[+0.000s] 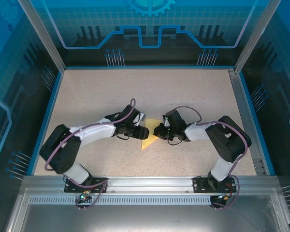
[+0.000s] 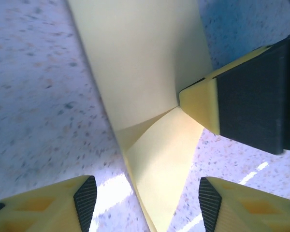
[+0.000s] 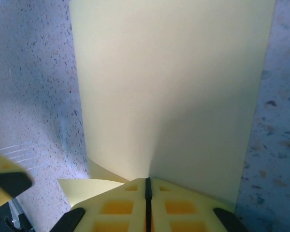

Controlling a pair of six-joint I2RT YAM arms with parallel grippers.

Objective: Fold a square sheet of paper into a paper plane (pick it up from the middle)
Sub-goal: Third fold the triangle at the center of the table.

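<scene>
Speckled bench [image 1: 193,96] carries the paper plane [image 1: 149,141], mid-fold: the right pincer [image 3: 147,188] is clamped on its edge, and the left pincer [image 2: 145,192] (jaws apart, holding nothing) straddles its tip. Next, probably a careful regrip and crease.

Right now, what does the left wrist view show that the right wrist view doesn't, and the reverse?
Left wrist: the left gripper open, its fingers either side of the yellow paper, and a diagonal crease running to the tip of the right gripper. Right wrist: the right gripper shut on the paper's near edge, with a broad smooth panel beyond. Both: the yellow paper, the speckled table, and part of the other arm's gripper.
</scene>
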